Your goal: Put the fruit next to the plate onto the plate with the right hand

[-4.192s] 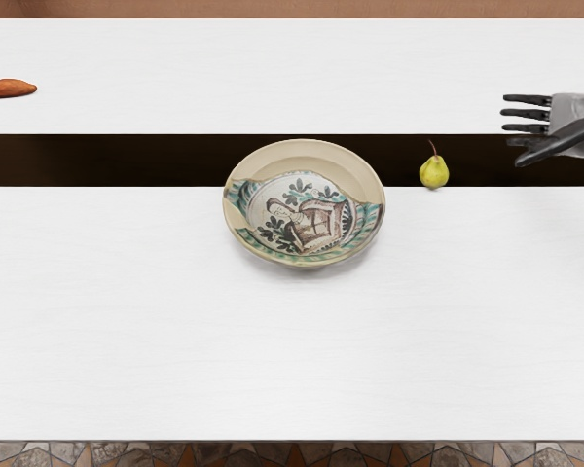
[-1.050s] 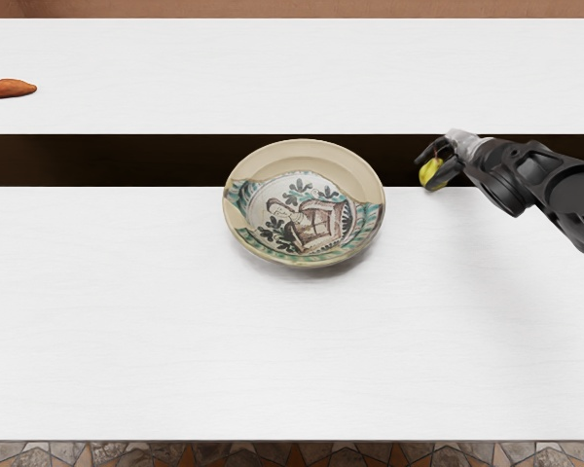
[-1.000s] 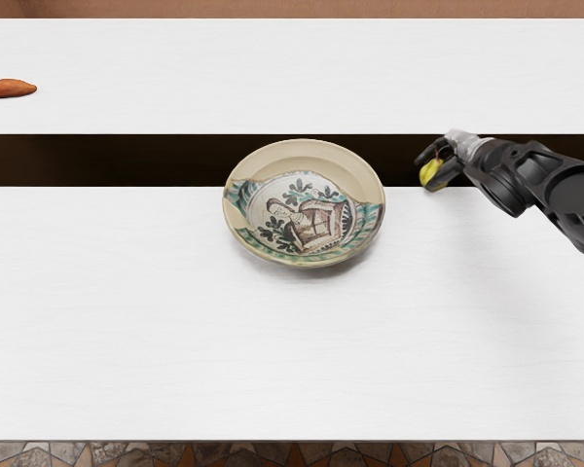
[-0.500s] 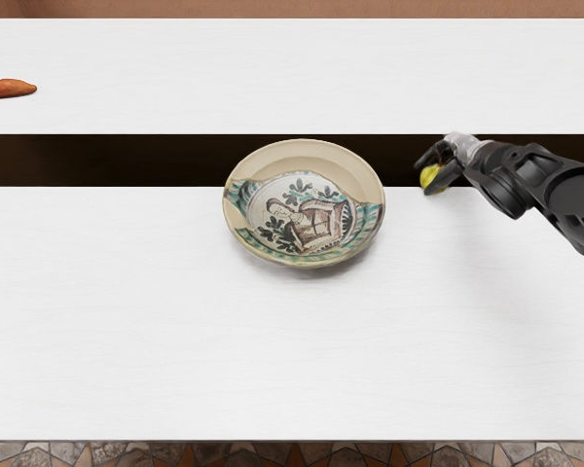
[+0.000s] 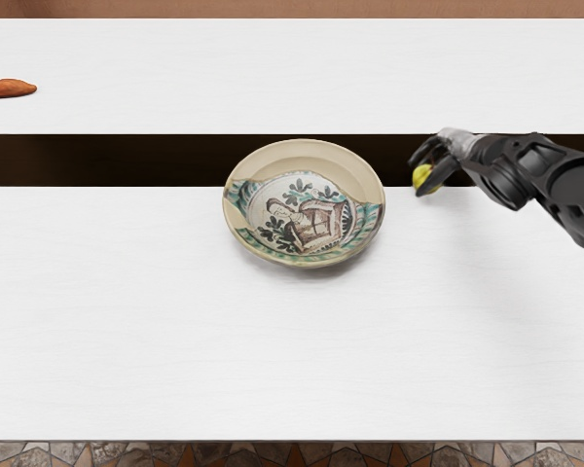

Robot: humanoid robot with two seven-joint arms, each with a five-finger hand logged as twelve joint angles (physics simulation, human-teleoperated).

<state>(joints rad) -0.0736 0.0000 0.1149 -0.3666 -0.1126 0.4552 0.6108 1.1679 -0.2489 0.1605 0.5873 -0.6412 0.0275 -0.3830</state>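
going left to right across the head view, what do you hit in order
reddish-brown oblong item on the far table strip → painted plate → pear gripped in the right hand, one stop since they overlap → right arm running off the right edge

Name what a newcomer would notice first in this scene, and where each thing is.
The painted plate, with its green and brown design, sits mid-picture on the white table. Just to its right, the black right hand is closed around a small yellow-green pear. Far off at the left edge lies a lone reddish-brown object.
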